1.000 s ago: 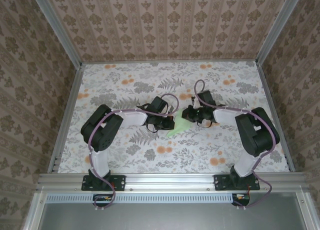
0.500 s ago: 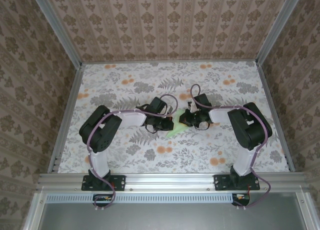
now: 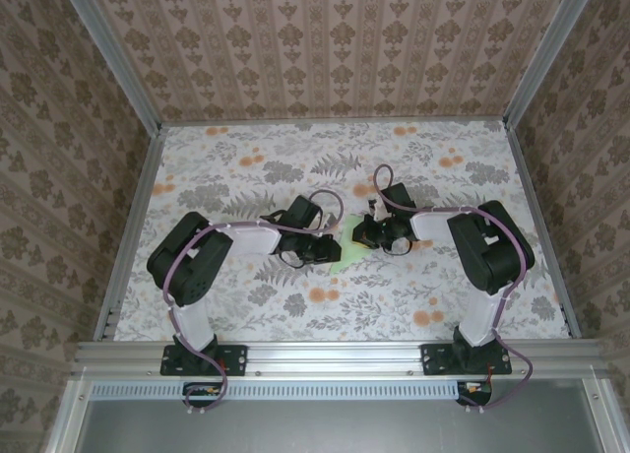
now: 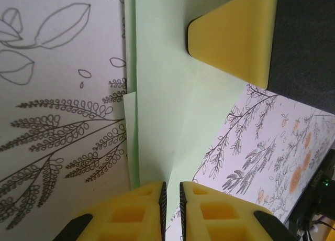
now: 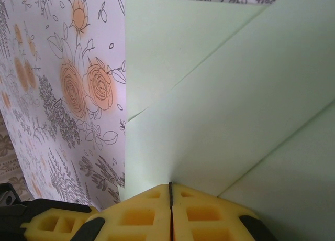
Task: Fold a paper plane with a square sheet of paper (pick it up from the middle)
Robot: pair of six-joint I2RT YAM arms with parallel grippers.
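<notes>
The pale green sheet of paper (image 3: 346,253) lies on the floral table, folded into overlapping flaps in a narrow, pointed paper plane shape. My left gripper (image 3: 332,247) is at its left end. In the left wrist view a thin gap separates the yellow pads of the left gripper (image 4: 171,191), and the paper's (image 4: 167,110) raised fold runs toward that gap. My right gripper (image 3: 363,233) is shut, its pads (image 5: 152,209) meeting, and its tips rest against the paper's (image 5: 225,105) layered flaps. One right finger (image 4: 235,36) lies on the paper in the left wrist view.
The floral tablecloth (image 3: 246,167) spreads all round the paper. Aluminium rails (image 3: 128,226) and patterned walls close in the left, right and back sides. Both arms' elbows (image 3: 492,246) bend over the near half of the table.
The left gripper's pads have parted slightly from shut, and its arm has shifted a little. The right gripper has slid left over the paper, and less green shows between the two.
</notes>
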